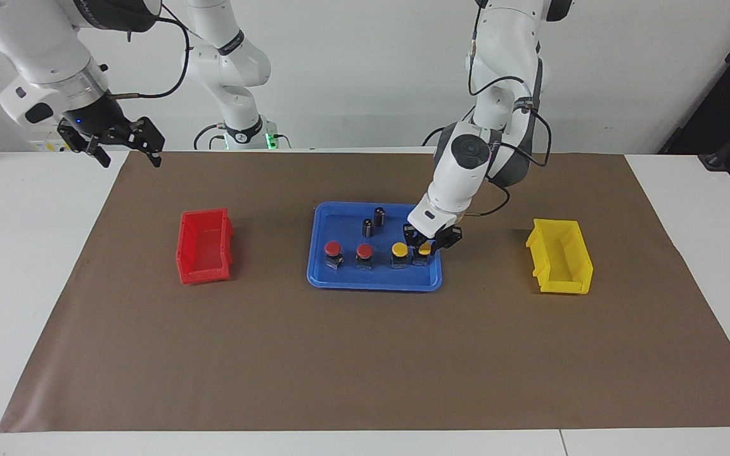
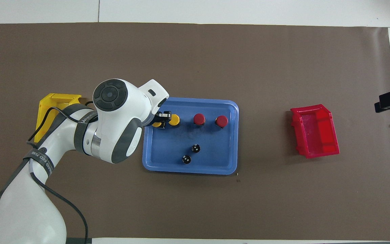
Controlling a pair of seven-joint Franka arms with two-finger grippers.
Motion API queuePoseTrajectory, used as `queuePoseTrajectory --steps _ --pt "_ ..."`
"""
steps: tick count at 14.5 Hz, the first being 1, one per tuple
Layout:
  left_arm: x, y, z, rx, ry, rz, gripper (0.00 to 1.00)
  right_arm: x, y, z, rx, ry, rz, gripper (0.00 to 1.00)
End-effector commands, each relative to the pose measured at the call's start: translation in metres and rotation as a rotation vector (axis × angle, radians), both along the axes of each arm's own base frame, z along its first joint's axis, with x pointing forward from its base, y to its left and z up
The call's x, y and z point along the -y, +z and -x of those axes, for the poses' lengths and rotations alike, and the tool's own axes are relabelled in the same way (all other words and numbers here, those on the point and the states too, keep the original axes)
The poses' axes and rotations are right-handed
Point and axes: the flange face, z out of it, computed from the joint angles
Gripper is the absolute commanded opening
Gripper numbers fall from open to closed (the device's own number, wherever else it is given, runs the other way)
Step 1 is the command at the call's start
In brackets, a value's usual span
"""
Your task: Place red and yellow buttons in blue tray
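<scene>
The blue tray lies mid-table. In it stand two red buttons and a yellow button in a row; they also show in the overhead view. My left gripper is low in the tray at the end of that row toward the left arm's end of the table. It is shut on the second yellow button, level with the others and partly hidden by the wrist. My right gripper waits open, raised over the mat's side edge.
Two small dark cylinders stand in the tray nearer to the robots than the buttons. A red bin sits toward the right arm's end, a yellow bin toward the left arm's end.
</scene>
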Motion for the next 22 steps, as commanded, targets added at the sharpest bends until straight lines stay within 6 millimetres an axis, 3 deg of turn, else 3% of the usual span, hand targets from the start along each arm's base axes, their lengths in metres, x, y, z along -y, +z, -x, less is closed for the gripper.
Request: queuePoseTrajectory --steps 1,4,6,8,10,11,12,13,15,17,19,22 --pt "-0.004 -0.001 0.002 -0.012 0.012 0.001 0.53 -0.001 0.002 0.004 0.002 0.007 0.007 1.0" --pt "-0.005 0.005 0.002 -0.019 0.012 0.0 0.61 -0.001 0.001 0.004 0.002 0.007 0.005 1.0" --pt "-0.007 0.017 0.001 -0.041 0.008 -0.006 0.61 0.0 0.001 0.004 0.001 0.007 0.005 1.0" --pt "-0.008 0.046 0.0 -0.074 0.001 -0.012 0.61 0.0 0.001 0.004 0.003 0.007 -0.002 1.0" --pt "-0.025 0.084 0.003 -0.095 0.005 -0.008 0.64 -0.001 0.001 0.004 0.003 0.009 -0.005 1.0" --pt "-0.036 0.099 0.002 -0.103 0.009 -0.011 0.71 -0.001 0.002 0.004 0.005 0.009 -0.005 1.0" --pt "-0.048 0.113 0.002 -0.118 0.008 -0.027 0.84 0.0 0.002 0.004 0.005 0.007 -0.005 1.0" --pt "-0.065 0.129 0.003 -0.122 0.008 -0.028 1.0 0.0 0.002 0.004 0.005 0.006 -0.005 1.0" --pt "-0.11 0.163 0.003 -0.113 -0.034 -0.005 1.0 -0.001 0.003 0.003 0.008 0.006 -0.005 1.0" --pt "-0.169 0.195 -0.001 -0.081 -0.084 0.011 1.0 -0.003 0.002 0.003 0.008 0.007 -0.005 1.0" --pt "-0.21 0.221 0.001 -0.047 -0.104 -0.101 1.0 -0.001 0.002 0.003 0.008 0.006 -0.005 1.0" --pt "-0.277 0.246 -0.005 -0.046 -0.073 -0.133 1.0 -0.002 0.002 0.003 0.008 0.006 -0.006 1.0"
